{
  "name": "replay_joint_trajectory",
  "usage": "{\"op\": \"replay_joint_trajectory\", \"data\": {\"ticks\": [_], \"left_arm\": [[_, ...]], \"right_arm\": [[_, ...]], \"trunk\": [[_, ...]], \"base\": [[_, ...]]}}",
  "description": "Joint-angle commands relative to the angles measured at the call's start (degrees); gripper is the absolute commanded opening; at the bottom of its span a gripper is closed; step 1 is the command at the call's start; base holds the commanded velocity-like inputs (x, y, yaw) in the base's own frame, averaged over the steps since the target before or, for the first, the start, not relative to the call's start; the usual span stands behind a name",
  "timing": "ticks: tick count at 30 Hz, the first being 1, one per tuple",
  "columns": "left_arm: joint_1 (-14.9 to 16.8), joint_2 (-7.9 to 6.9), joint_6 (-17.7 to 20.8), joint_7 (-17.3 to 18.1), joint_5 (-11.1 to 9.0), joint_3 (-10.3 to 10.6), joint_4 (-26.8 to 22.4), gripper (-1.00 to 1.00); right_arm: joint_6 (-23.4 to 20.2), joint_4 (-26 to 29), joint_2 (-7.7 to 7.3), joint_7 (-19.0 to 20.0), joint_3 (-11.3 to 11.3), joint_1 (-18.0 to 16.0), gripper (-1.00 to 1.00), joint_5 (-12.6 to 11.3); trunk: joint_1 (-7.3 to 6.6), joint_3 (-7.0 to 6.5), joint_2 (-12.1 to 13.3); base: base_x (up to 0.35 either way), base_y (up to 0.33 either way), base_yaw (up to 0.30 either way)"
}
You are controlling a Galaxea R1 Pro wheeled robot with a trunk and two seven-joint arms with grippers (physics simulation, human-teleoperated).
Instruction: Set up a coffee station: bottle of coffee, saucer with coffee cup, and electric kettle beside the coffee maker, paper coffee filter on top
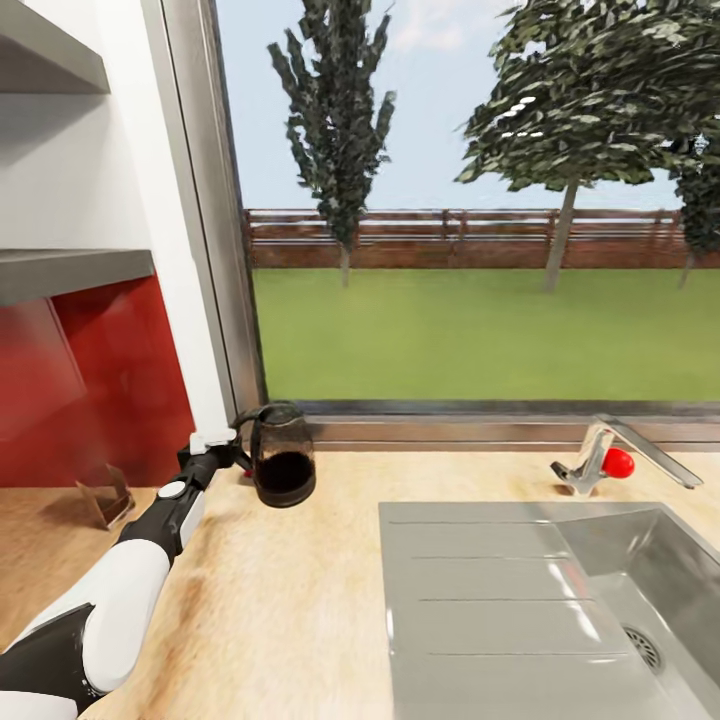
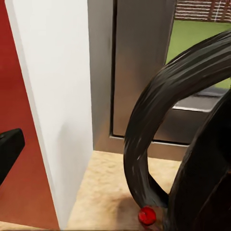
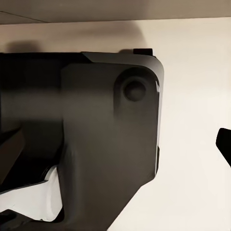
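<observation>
The window (image 1: 470,200) takes up most of the head view, with lawn, fence and trees beyond it. Below it runs the counter (image 1: 300,600), light tan and speckled. A steel sink (image 1: 540,610) with a ribbed drainboard is set into the counter at the right, and a tap (image 1: 600,460) with a red knob stands behind it by the window sill. At the left, a red wall panel (image 1: 90,380) sits under two grey shelves (image 1: 70,270), and a white post (image 1: 160,200) separates that wall from the window frame.

The left arm (image 1: 130,580), white with black joints, reaches forward over the counter toward the window corner. The kettle (image 1: 283,455), clear glass with a black lid, loop handle and dark lower body, stands upright on the counter just in front of the sill, near the white post. The left gripper (image 1: 222,447) is at the kettle's handle. In the left wrist view the black loop of the handle (image 2: 159,125) is very close, with a small red button (image 2: 147,216) at its foot, and one black finger (image 2: 9,147) shows at the picture's edge; whether the fingers are pinching the handle or spread beside it I cannot tell.

A small brown stand (image 1: 105,497) sits on the counter by the red panel.

The right wrist view shows dark robot housing (image 3: 96,144) against a pale surface, with one dark fingertip (image 3: 224,144) at the edge; the state of the right fingers cannot be told.
</observation>
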State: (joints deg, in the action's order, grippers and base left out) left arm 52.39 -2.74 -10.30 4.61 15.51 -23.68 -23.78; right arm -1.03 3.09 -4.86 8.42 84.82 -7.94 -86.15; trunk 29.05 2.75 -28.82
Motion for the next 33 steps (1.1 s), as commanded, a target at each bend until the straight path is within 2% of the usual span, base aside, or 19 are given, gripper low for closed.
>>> {"op": "replay_joint_trajectory", "data": {"ticks": [1,12,33], "left_arm": [[0.1,0.05,-0.2,0.4,0.5,-0.5,0.0,1.0],[0.1,0.1,-0.2,0.4,0.5,-0.5,0.1,1.0],[0.1,-0.03,-0.4,0.5,0.5,-0.5,-0.2,1.0]], "right_arm": [[-0.1,0.1,-0.05,0.1,0.4,-0.1,1.0,-0.6],[0.0,0.1,0.0,0.1,0.4,-0.1,1.0,-0.6],[0.0,0.1,0.03,0.1,0.4,-0.1,1.0,-0.6]], "trunk": [[0.03,0.21,-0.1],[0.03,0.93,-0.1],[0.03,0.99,-0.1]], "base": [[0.0,0.0,0.055],[0.0,0.0,-0.092],[0.0,0.0,-0.059]]}}
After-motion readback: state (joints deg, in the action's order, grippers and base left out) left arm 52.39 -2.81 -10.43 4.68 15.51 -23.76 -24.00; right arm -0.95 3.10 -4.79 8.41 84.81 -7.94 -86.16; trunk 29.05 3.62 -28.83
